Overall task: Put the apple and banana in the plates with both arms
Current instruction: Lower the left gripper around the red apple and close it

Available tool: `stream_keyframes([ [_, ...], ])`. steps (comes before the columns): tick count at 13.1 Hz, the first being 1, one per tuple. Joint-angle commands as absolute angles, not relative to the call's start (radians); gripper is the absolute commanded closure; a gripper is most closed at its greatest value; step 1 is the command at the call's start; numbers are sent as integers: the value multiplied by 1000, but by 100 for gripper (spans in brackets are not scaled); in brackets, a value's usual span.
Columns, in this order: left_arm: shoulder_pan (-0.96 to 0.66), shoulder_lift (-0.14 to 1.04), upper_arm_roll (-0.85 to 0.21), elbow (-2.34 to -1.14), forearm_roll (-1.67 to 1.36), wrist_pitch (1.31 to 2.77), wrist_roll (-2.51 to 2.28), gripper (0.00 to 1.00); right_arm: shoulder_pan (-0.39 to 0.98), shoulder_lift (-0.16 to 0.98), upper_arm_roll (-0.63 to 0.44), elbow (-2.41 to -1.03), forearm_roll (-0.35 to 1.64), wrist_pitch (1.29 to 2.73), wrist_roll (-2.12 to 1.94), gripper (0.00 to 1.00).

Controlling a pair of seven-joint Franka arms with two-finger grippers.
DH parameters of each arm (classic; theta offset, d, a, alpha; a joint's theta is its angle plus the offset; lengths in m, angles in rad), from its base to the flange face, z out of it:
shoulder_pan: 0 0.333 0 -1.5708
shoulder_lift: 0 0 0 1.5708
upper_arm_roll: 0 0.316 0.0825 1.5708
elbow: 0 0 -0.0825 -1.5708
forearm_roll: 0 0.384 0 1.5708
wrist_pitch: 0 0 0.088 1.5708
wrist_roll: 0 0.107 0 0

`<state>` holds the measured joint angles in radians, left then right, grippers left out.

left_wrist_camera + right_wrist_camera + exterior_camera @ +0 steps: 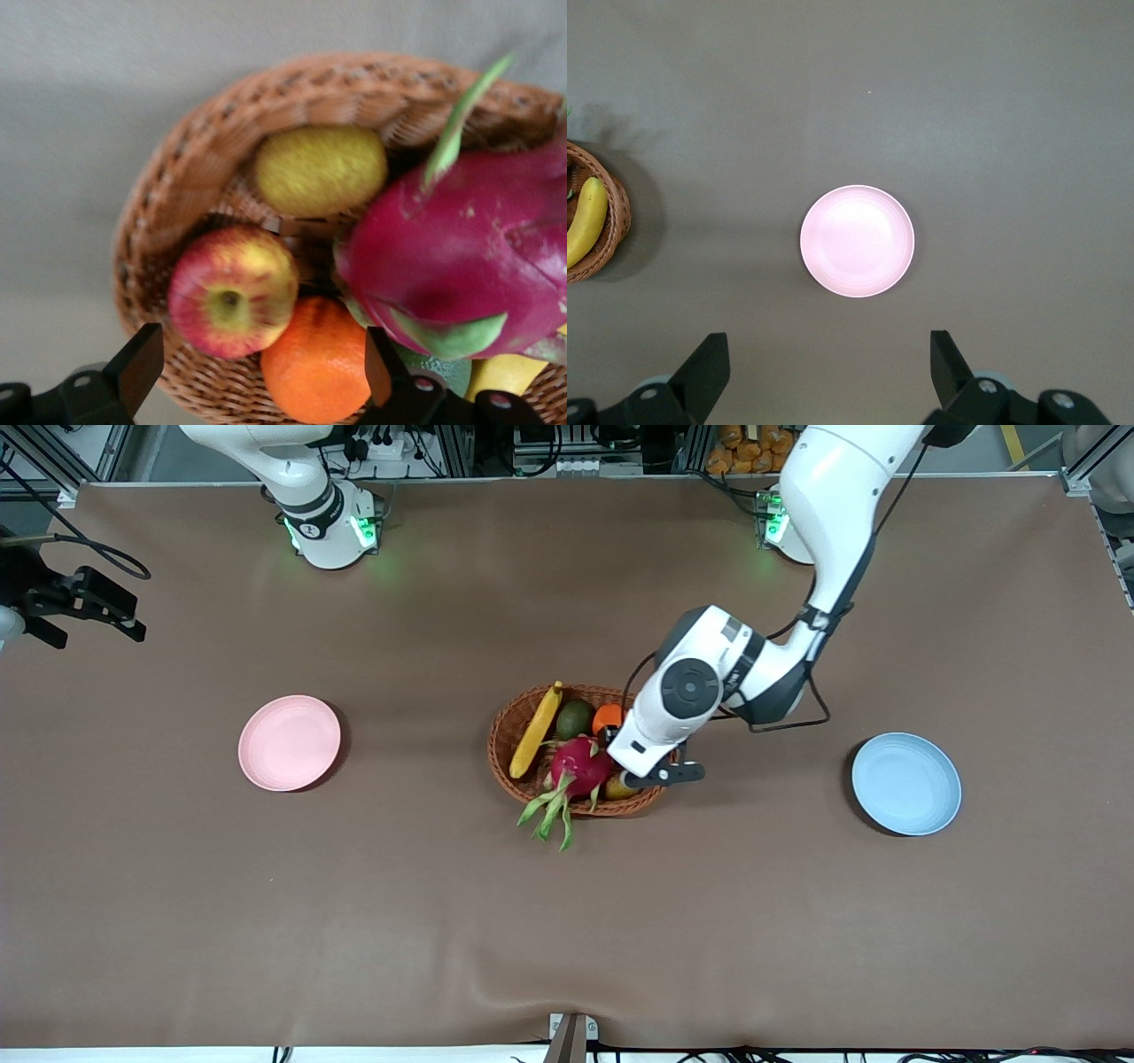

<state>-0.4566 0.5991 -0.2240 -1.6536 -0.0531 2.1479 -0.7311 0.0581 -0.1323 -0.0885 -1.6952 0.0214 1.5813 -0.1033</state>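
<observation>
The apple, red with yellow mottling, lies in the brown woven basket beside an orange. My left gripper is open just above them, holding nothing. In the front view the left gripper hangs over the basket's end toward the left arm and hides the apple. The banana lies along the basket's other side and also shows in the right wrist view. My right gripper is open and empty, high over the pink plate, and also shows in the front view. The pink plate and the blue plate are empty.
The basket also holds a magenta dragon fruit, an orange, a green fruit and a yellow fruit. Brown cloth covers the table. The basket stands midway between the two plates.
</observation>
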Motion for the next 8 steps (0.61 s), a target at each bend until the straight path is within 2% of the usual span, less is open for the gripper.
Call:
stream_keyframes([
  [1,-453,611,-213,-1638,-29,2152,-742,0,46,-129,-75,-1681,17,1566,-110,0],
  [8,-457,629,-210,-1641,-29,2155,-742,0,44,-129,-75,-1677,17,1562,-110,0],
])
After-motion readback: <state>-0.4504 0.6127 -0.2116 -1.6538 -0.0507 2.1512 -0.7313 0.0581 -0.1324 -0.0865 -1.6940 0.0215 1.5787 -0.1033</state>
